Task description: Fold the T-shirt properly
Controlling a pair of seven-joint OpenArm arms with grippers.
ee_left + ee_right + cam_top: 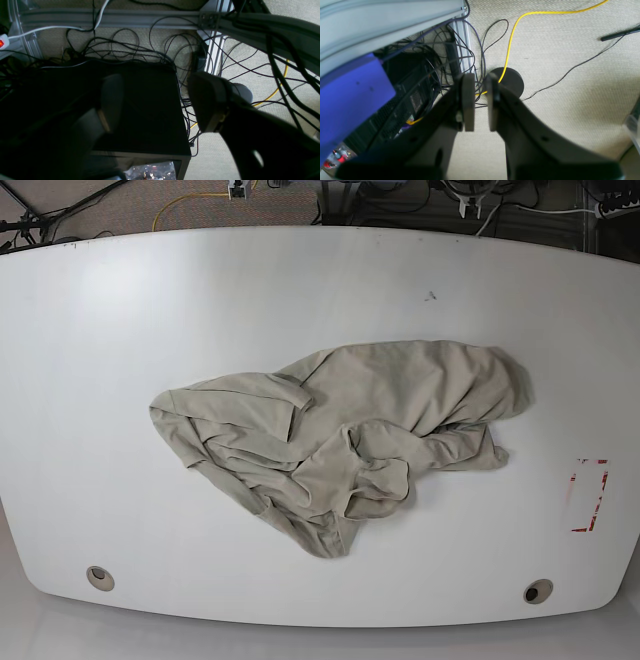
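From the base camera I see the T-shirt (340, 440) lying crumpled near the middle of the white table (120, 310), bunched into overlapping folds with no sleeve or hem laid flat, so I judge the folding has not begun. Neither arm shows in that view; both seem parked off the table, which is why each wrist camera looks down at the carpeted floor rather than at cloth. My left gripper (155, 102) stands wide, its two fingers well apart with nothing between them, hanging over a black box (147, 110) and a tangle of cables (140, 50). My right gripper (480, 102) is narrow, the pads close together with only a slim gap and nothing pinched; beyond it I see a yellow cable (512, 37) running across a black round disc (510, 81). I think the first job is to bring both arms over the table and spread the shirt flat before any fold is tried.
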